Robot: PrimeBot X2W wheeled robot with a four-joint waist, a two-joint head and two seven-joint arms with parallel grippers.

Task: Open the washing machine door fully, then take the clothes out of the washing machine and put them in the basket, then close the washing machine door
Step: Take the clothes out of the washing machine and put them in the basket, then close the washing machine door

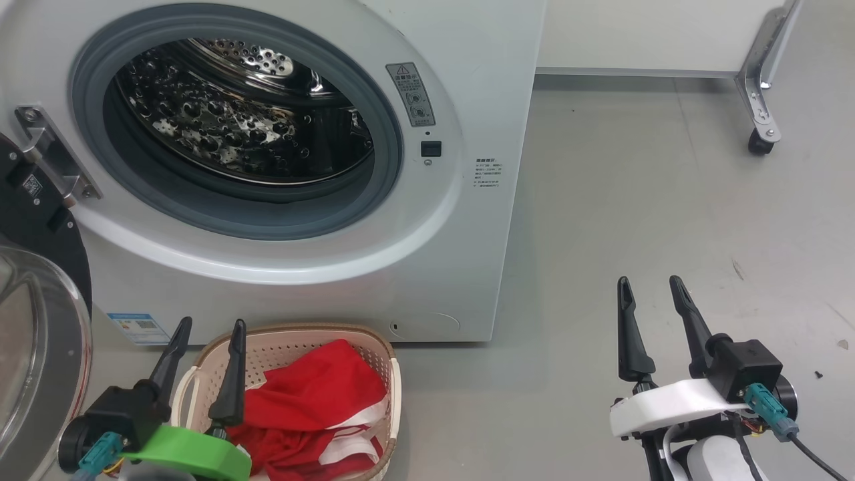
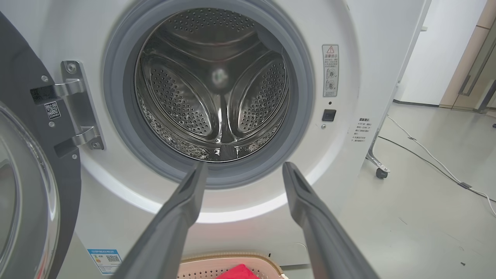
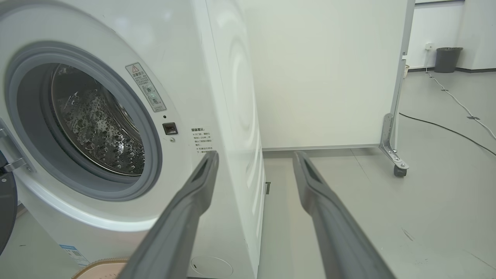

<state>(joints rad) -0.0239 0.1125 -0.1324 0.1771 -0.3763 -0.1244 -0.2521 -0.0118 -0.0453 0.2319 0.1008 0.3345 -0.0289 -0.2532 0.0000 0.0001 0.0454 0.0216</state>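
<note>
The white washing machine (image 1: pixel 467 87) stands with its washing machine door (image 1: pixel 30 347) swung wide open at the far left; the steel drum (image 2: pixel 217 89) looks bare inside. Red clothes (image 1: pixel 314 401) with white trim lie in the cream basket (image 1: pixel 391 381) on the floor in front of the machine. My left gripper (image 1: pixel 208 324) hovers open over the basket's left end, fingers pointing at the machine, nothing between them. My right gripper (image 1: pixel 653 284) is open and empty over the bare floor to the right of the machine. The door's black rim (image 2: pixel 38 162) and the basket's rim (image 2: pixel 232 257) appear in the left wrist view.
A white panel on a metal leg with a castor (image 1: pixel 761 140) stands at the back right. Cables (image 2: pixel 434 162) run across the grey floor to the right. A dark bin (image 3: pixel 448 59) sits far off by the wall.
</note>
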